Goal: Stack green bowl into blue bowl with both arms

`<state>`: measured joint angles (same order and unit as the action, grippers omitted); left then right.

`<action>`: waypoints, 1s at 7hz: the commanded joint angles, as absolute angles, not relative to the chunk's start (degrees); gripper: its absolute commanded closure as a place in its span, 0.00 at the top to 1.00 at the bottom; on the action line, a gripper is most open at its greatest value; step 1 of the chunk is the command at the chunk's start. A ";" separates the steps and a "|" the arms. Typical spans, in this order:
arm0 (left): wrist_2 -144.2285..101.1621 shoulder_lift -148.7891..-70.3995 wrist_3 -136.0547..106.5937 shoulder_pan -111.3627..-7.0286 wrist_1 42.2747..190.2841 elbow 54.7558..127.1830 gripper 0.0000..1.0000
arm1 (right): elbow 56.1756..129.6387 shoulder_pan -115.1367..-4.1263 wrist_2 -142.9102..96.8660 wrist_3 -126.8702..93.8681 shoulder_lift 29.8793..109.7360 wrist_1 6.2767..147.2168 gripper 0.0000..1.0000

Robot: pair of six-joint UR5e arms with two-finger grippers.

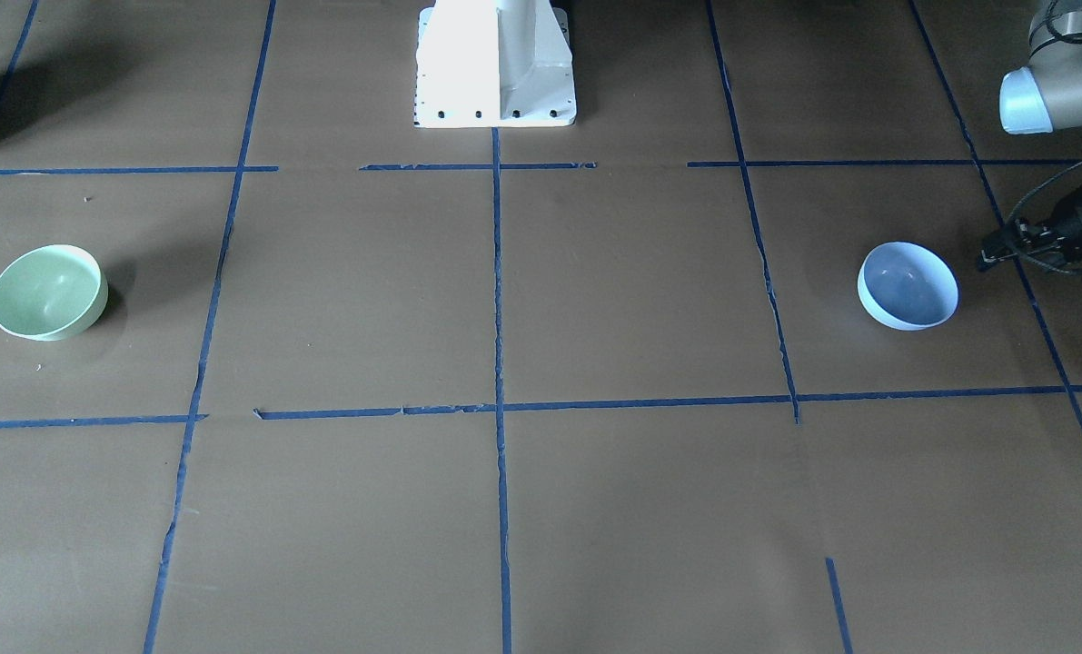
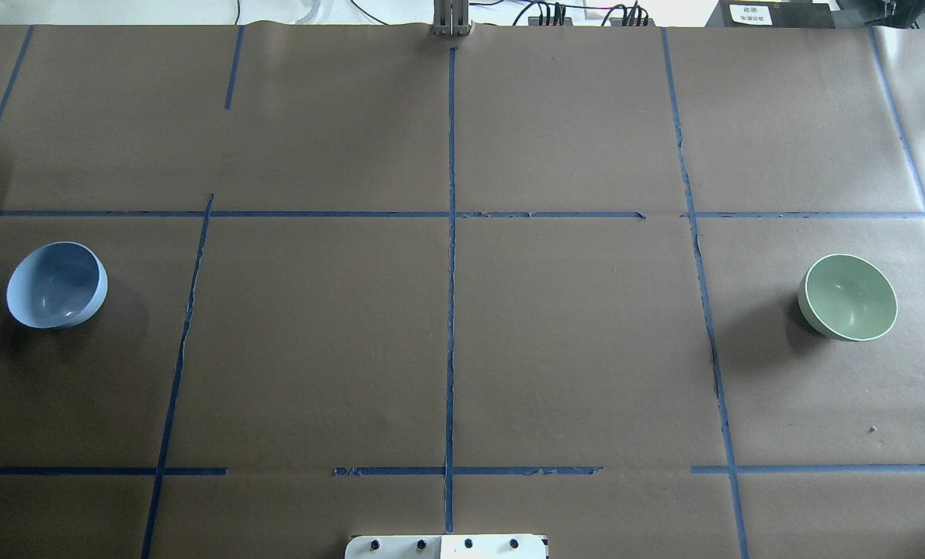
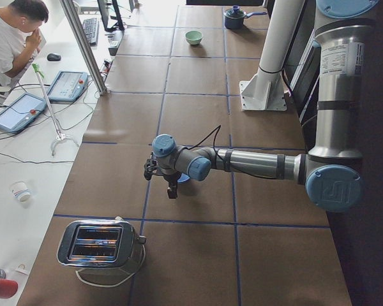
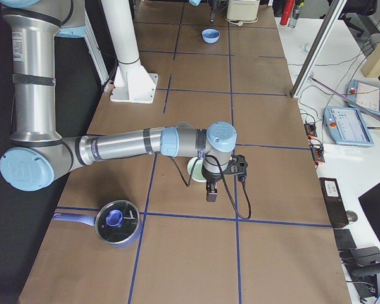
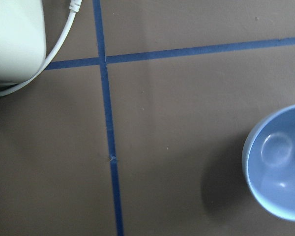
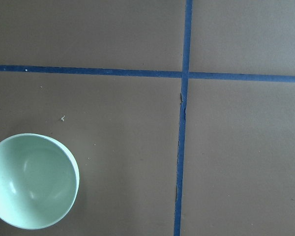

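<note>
Both finger gaps: wide open; right gripper [image 4: 211,195], seemingly beside green bowl [image 2: 850,299], should centre over its rim before closing.

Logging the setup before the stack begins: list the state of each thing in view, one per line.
green bowl: upright, empty, not held.
blue bowl: upright, empty, nothing stacked in it.
left claw: beside the blue bowl, not touching it; open.
right claw: beside the green bowl, not touching it; open.
saucepan: lid on.
toaster: upright, slots look empty.
</note>
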<state>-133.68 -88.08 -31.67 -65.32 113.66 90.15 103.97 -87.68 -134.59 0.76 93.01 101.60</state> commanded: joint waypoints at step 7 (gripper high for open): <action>-137.53 -98.22 -70.23 -58.36 128.41 93.66 0.00 | 103.97 -87.63 -137.55 0.79 93.34 101.51 1.00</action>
